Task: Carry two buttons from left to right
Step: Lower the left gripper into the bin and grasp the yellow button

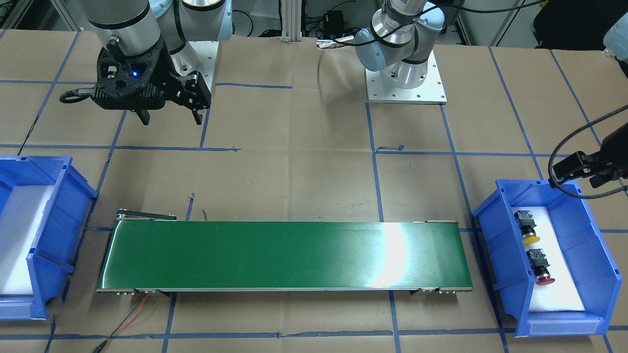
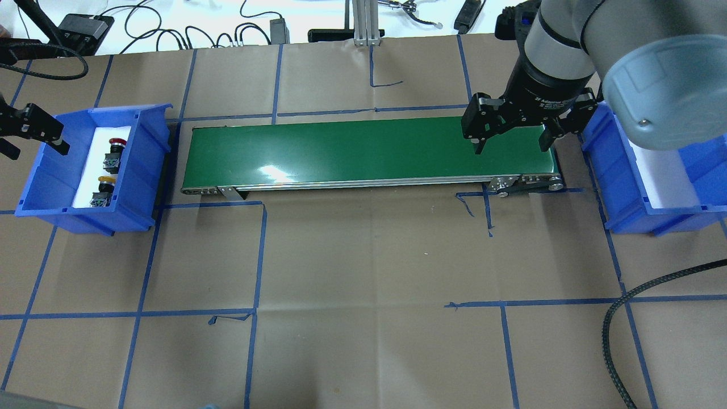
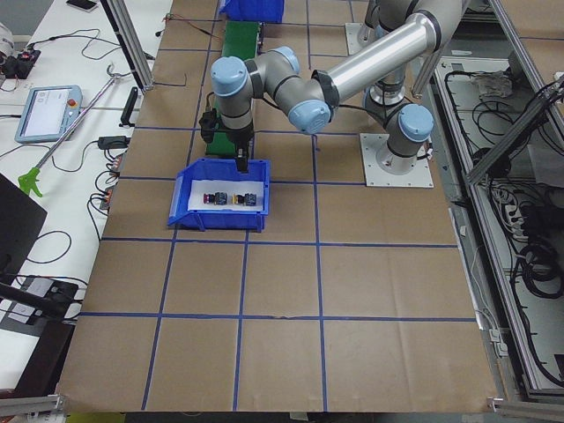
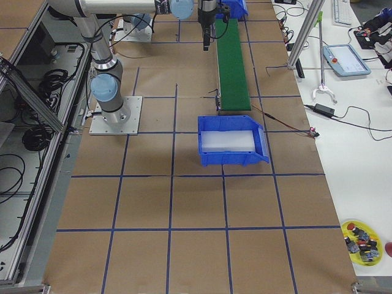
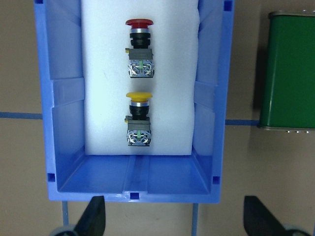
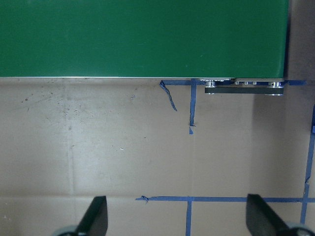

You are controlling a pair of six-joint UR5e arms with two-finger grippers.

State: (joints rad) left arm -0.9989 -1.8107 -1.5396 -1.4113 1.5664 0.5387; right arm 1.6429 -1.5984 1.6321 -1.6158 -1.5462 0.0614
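You have the yellow button [image 5: 139, 120] and red button [image 5: 139, 49] lying in line on foam in the left blue bin [image 5: 64, 98], the left gripper [image 5: 174, 217] spread wide and empty at its end wall, and the right gripper [image 2: 513, 145] equally wide and empty near the green belt [image 2: 363, 145].

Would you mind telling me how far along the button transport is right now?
Done: nothing yet. The red button and yellow button both lie in the left bin.
In hand: nothing. The left hand is open, hovering near that bin, and the right hand is open over the table beside the right end of the belt.
Left: both buttons must reach the right bin, probably by way of the belt.
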